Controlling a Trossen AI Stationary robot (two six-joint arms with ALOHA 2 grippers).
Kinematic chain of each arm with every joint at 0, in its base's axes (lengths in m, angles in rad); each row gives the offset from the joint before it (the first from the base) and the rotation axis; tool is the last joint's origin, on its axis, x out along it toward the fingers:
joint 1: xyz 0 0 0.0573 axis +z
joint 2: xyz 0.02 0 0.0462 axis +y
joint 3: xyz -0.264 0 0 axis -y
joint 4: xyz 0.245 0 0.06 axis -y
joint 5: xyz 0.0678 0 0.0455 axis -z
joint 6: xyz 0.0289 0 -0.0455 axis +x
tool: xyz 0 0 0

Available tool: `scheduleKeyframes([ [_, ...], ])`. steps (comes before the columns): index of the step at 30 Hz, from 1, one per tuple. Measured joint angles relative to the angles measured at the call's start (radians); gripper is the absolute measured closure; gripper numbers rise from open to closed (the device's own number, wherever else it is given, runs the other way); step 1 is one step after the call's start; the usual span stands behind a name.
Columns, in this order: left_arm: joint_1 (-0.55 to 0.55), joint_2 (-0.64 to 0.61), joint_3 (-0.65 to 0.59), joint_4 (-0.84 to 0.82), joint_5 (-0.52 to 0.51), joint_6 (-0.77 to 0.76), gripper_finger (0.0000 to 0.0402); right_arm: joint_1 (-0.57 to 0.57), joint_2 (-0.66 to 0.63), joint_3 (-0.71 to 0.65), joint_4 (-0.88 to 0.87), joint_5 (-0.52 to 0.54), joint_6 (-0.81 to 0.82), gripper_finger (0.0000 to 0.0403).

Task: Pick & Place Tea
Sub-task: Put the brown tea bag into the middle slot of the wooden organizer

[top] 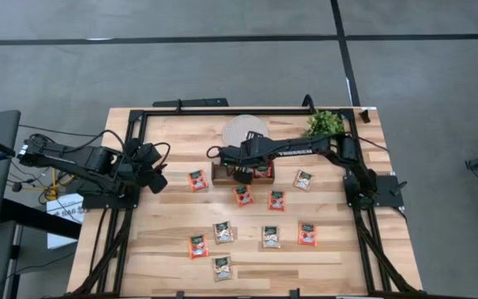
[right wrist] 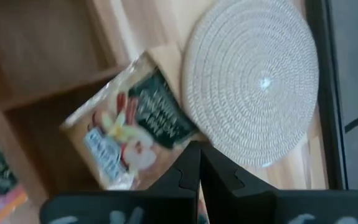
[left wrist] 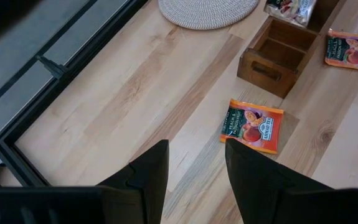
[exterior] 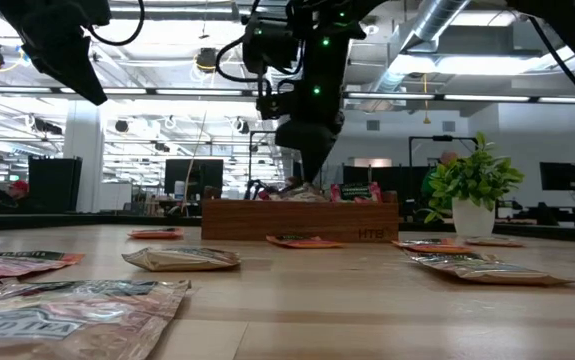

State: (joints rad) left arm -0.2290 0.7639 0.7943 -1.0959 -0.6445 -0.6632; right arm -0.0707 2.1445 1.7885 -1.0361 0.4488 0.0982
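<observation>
High view: right hand (top: 240,172) reaches over the brown three-compartment wooden tray (top: 219,175), likely delivering; flat square tea sachets (top: 224,232), red-orange and tan, lie scattered on the pale wood tabletop (top: 172,249). Low view: that hand hangs just above the tray. Left wrist view: left hand (left wrist: 196,167) waits near the table's left edge, fingers parted, empty. Right wrist view: fingers closed together, a tan sachet (right wrist: 129,127) tilted over a compartment beside the round white woven disc (right wrist: 253,78); held or released, cannot tell.
</observation>
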Motion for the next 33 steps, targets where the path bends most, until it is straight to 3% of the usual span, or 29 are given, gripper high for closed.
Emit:
scheduleKeyframes([
  [8,0.000,0.000,0.000,0.000,0.000,0.000,0.0250,0.040,-0.041,0.002,-0.054,-0.032,-0.003,0.0403],
  [15,0.000,0.000,0.000,0.003,0.000,0.001,0.0250,0.049,-0.041,-0.061,0.049,-0.099,0.008,0.0403],
  [33,0.000,0.000,0.000,0.003,0.000,0.001,0.0250,-0.002,-0.088,-0.068,0.036,-0.029,0.025,0.0403],
])
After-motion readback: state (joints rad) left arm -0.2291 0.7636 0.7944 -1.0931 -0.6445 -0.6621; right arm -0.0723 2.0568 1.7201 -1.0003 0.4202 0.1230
